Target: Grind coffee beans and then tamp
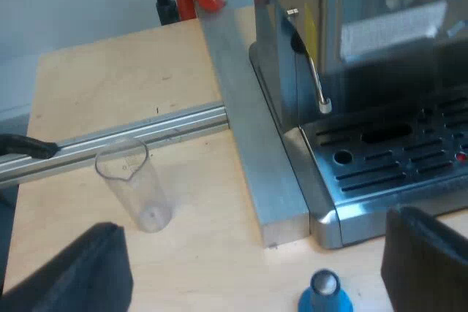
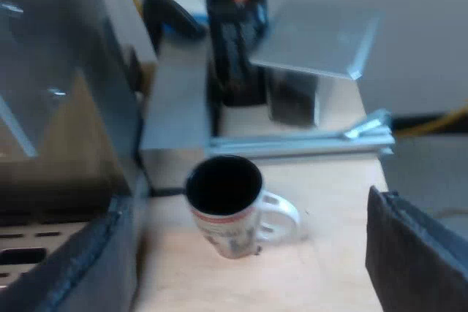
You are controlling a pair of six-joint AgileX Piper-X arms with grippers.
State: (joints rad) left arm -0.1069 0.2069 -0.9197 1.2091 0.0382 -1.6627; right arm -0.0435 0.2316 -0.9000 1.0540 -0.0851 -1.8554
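Left wrist view has the left gripper (image 1: 248, 275) spread wide and empty, the blue tamper (image 1: 325, 296) standing upright between its fingers, the espresso machine (image 1: 380, 144) at its one o'clock. That tamper looks dense, rigid and smooth, so I'd pinch it across the blue neck. The right gripper (image 2: 248, 268) gapes empty too, mug (image 2: 228, 206) at twelve o'clock.

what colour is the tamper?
The tamper is blue with a silvery top; the left wrist view shows it best.
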